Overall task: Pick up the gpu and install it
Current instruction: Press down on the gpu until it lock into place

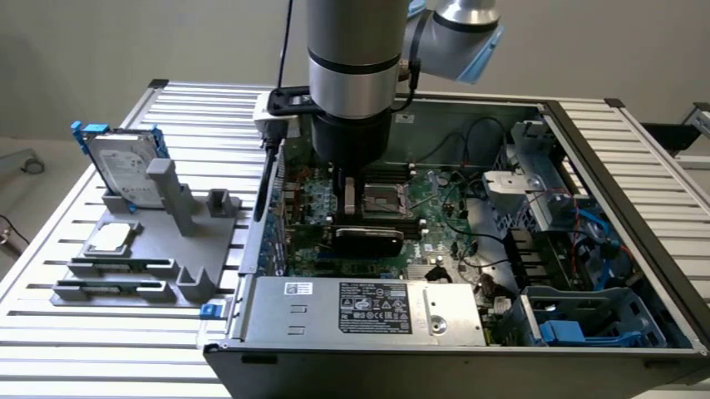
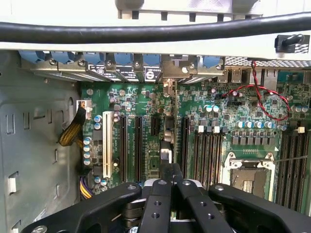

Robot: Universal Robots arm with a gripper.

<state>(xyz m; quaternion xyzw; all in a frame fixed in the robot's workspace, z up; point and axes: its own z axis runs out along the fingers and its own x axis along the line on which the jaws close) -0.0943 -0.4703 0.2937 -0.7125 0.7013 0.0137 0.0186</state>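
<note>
Aluminium table [image 1: 100, 341]: slatted, and it carries everything I can see from here.
Case [image 1: 444, 366]: open-topped, lying on the table toward the exterior view's right.
Arm [image 1: 352, 50]: reaches straight down into the case, over the slot end of the board.
Board [image 2: 233, 111]: green, flat on the case floor, with long slots running out from the rear brackets.
Rack [image 1: 133, 274]: grey, just beside the case on the exterior view's left. It holds the drive [image 1: 120, 170] upright and the chip [image 1: 109, 238] flat.
Gpu [image 1: 368, 240]: inside the case, standing on edge over the slots just in front of the gripper, its black shroud toward the exterior camera.
Gripper [image 2: 171, 171]: clenched, fingers pressed together right at the gpu's upper edge. I cannot tell whether they pinch it or merely bear on it.
Done: pickup and carry look finished to me, since the gpu is off the rack and lined up along a slot.
Left: seating, I judge. From where I stand I cannot tell whether the gpu's lower edge is fully home.
</note>
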